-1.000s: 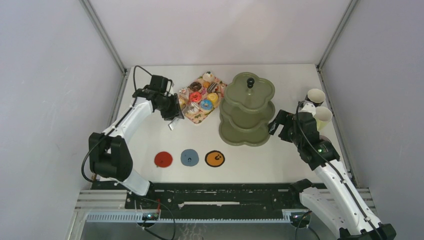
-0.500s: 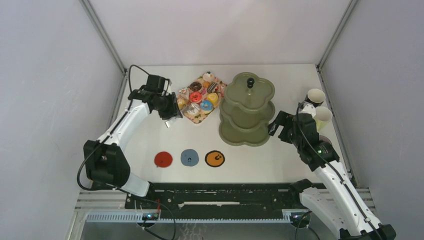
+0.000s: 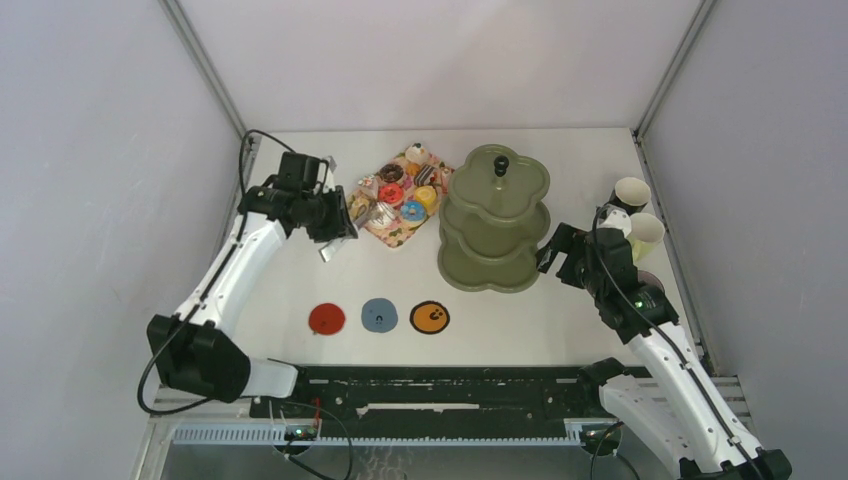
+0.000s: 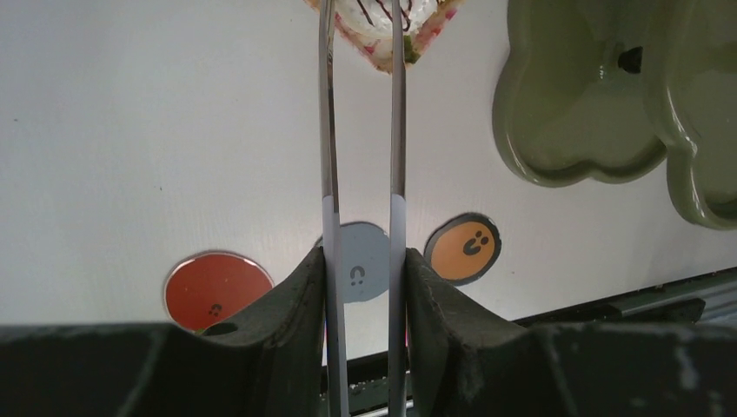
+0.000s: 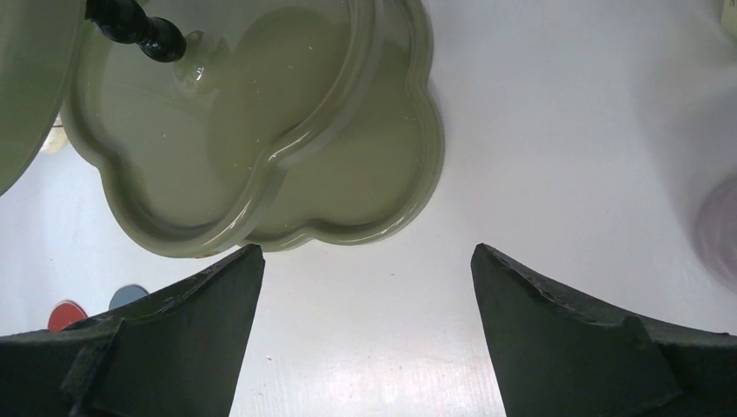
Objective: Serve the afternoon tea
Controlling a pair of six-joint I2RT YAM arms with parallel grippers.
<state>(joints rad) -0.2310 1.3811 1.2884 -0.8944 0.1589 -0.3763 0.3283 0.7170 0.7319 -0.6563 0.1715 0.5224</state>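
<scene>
A white table (image 3: pixel 300 290) seen from above, with two robot arms bolted at its near edge. At the back centre lies a pink floral tray (image 3: pixel 397 239) crowded with small toy sweets (image 3: pixel 402 197): donuts, cupcakes and cake slices. Just right of it stands an olive-green three-tier stand (image 3: pixel 520 185) with a black knob (image 3: pixel 501 165) on top; all its tiers are bare. The mugs (image 3: pixel 631 192) stand together at the table's right edge, behind the right arm. Three round coasters (image 3: pixel 379 315), red, blue and orange, sit in a row nearer the front.

The left gripper (image 3: pixel 335 225) hovers just left of the tray. Its fingers (image 4: pixel 308 287) are drawn in narrow and squeeze a pair of thin metal tongs (image 4: pixel 398 104), one finger against each blade. In the left wrist view the blades reach forward to either side of a white cupcake (image 4: pixel 361 10) with dark drizzle, at the corner of the tray. The tips run out of the picture, so it cannot be told whether they pinch the cupcake.

The right gripper (image 3: pixel 560 255) hangs just beside the stand's lowest tier, on its right side. Its fingers (image 5: pixel 174 330) are spread wide and hold nothing; between them the right wrist view shows the tier's scalloped rim and bare table.
</scene>
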